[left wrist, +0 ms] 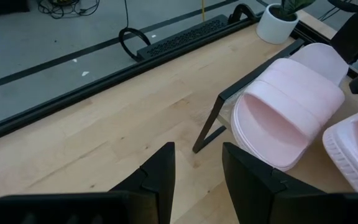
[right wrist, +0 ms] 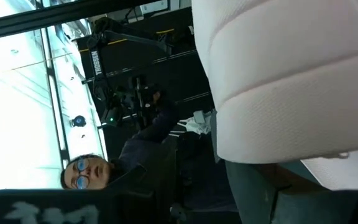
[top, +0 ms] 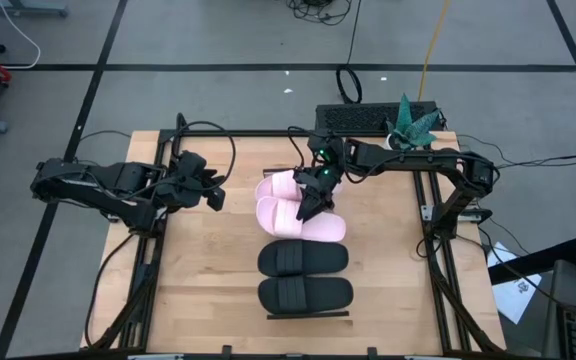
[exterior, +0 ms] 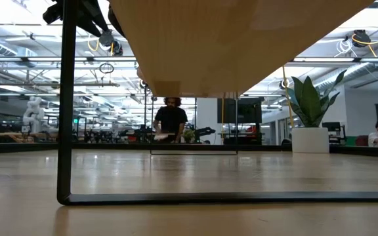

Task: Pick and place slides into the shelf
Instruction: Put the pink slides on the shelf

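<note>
Two light pink slides [top: 280, 187] [top: 308, 226] and two black slides [top: 303, 259] [top: 305, 294] lie side by side in a row on the shelf [top: 308, 316], a raised pale wood rack on thin dark legs [left wrist: 207, 134]. The low view looks under the shelf's underside [exterior: 241, 39]. My right gripper [top: 313, 205] is open and sits low between the two pink slides, right against the nearer one [right wrist: 291, 74]. My left gripper [top: 216, 197] is open and hovers over bare table left of the shelf, facing the far pink slide [left wrist: 284, 112]. My right gripper is tipped on its side, close against the far edge of the nearer pink slide [right wrist: 229, 155]. One finger [right wrist: 253, 193] lies right under that edge. I cannot tell whether it touches the slide.
A potted plant [top: 413, 125] and a black strip [top: 373, 118] stand at the table's far edge. Bare wood lies left [top: 198, 270] and right [top: 388, 260] of the shelf. A person [exterior: 170, 121] stands in the room beyond, and another person [right wrist: 82, 174] shows in the right wrist view.
</note>
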Robot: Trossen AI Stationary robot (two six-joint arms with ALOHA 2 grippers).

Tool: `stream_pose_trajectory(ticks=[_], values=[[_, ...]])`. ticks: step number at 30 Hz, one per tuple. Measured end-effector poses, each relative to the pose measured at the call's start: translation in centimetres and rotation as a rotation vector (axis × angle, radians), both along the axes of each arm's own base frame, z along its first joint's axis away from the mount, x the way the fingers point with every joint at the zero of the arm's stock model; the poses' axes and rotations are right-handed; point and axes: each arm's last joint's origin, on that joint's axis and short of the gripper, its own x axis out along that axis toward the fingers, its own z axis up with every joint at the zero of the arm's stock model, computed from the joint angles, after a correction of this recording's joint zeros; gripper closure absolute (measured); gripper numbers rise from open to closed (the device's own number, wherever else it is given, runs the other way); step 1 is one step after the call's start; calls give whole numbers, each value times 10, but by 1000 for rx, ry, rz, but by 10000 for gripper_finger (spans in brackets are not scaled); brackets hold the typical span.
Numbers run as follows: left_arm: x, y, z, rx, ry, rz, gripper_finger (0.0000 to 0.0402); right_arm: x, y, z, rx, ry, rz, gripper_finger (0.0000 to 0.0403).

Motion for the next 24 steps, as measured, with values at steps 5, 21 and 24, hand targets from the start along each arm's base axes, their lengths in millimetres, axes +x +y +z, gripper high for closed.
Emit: stream_pose_trajectory(ticks=[5, 21, 24], values=[[0, 0, 0, -1, -1, 1, 273, 0, 0, 0, -3, 0, -3, 273], [0, 0, 0, -7, -6, 7, 273, -4, 0, -5, 24, 82, -5, 273], [0, 0, 0, -5, -5, 5, 273, -6, -2, -1, 20, 72, -15, 273]])
